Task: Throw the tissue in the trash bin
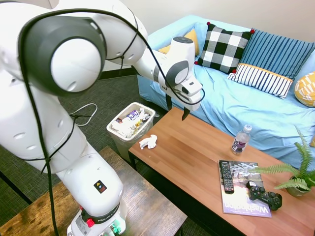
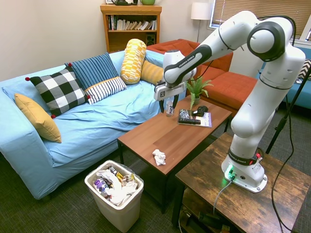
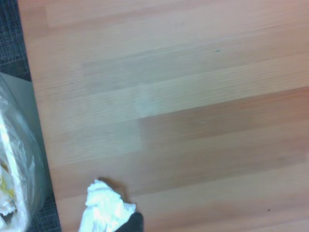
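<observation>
A: Gripper (image 1: 176, 108) first: we find its jaws apart and empty, hanging above the coffee table (image 1: 197, 157), short of the tissue (image 1: 148, 142).

B: And the tissue?

A: We note it lies crumpled at the table's corner edge, just beside the trash bin (image 1: 129, 127), which stands lower on the carpet. We judge that placement leaves only a short carry.

B: Bin condition?

A: Already holding mixed scraps.

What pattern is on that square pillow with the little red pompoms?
The pillow has a black-and-white checked pattern with red pompoms at its corners, clearest in the second exterior view.
</observation>
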